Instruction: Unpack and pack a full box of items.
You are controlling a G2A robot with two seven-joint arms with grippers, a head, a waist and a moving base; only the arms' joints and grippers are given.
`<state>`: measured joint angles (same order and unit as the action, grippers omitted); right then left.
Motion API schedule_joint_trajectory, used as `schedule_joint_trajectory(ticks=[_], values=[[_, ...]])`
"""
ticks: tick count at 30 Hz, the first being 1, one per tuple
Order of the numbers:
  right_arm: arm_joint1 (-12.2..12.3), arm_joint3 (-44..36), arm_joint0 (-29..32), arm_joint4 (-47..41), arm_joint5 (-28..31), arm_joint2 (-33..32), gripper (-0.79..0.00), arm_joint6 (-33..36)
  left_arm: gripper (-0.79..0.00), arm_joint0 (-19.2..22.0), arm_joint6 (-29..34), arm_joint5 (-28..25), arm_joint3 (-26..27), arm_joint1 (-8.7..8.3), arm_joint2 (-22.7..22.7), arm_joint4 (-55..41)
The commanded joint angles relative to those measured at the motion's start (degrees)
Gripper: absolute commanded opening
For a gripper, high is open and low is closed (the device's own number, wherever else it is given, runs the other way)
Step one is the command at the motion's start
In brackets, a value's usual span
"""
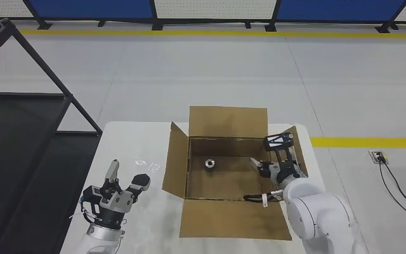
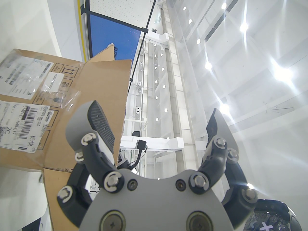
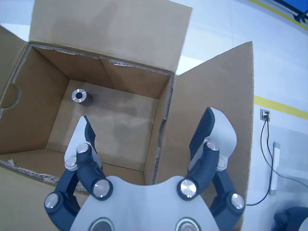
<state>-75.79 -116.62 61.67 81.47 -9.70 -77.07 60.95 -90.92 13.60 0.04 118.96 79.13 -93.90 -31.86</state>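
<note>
An open cardboard box stands on the white table, its flaps spread outward. A small metal cylinder stands upright on the box floor near the far left corner; the right wrist view shows the metal cylinder from above. My right gripper hovers open over the box's right side, and in its own view the right gripper holds nothing. My left gripper sits open near the table's front left, pointing upward, empty in its own view. A clear plastic bag lies just beyond it.
The box's left outer wall with paper labels faces the left gripper. A dark frame stands left of the table. A cable and wall socket lie on the floor to the right.
</note>
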Motion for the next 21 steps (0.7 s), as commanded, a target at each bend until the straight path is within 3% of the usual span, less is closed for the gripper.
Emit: schedule_joint_trajectory(ticks=[1,7,15,21], values=[[0.1,0.6,1.3,-2.5,-0.3,-3.1,0.0,-2.0,0.0,0.0,0.0,0.0,0.0,0.0,0.0,0.0],[0.6,-0.1,6.1,-9.8,2.1,-10.8,0.0,-7.2,0.0,0.0,0.0,0.0,0.0,0.0,0.0,0.0],[0.9,-2.2,11.4,-17.3,7.8,-15.4,0.0,-16.8,0.0,0.0,-0.1,-0.1,0.1,-0.02,0.0,0.4],[1.2,-2.5,14.3,-23.3,14.6,-18.4,0.0,-24.5,0.0,-2.0,-1.3,-7.5,2.5,-0.17,2.5,12.8]])
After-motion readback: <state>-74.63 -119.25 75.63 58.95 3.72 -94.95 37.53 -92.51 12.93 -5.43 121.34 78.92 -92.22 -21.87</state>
